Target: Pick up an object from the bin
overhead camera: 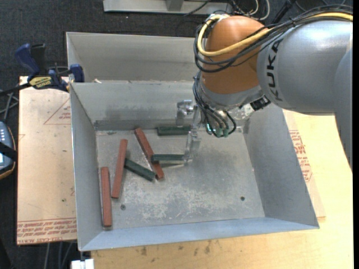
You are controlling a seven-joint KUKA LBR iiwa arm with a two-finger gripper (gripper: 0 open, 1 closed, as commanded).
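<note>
1. Right, in the camera view the gripper (189, 157) is down low near the middle of the bin (84, 150). It hangs below the arm's orange cover (230, 55).
2. Its tip sits at the right end of a dark green stick (168, 158), which lies flat on the bin floor close to the centre. Whether it touches the stick or is just beside it cannot be told.
3. As for the jaws, how far apart they stand cannot be told from this angle. Nothing can be seen clamped in them.
4. A slanting red-brown stick (147, 147) crosses the green stick's left end. A second green stick (173, 130) lies nearer the back wall and a third green stick (140, 170) lies to the left. Two more red-brown sticks (119, 167) (105, 198) lie close together on the left side.
5. By the look of it, the reach into the bin is done. Every stick lies on the floor and none is raised. The closing, the lift and the carry clear of the bin all appear to be left.
</note>
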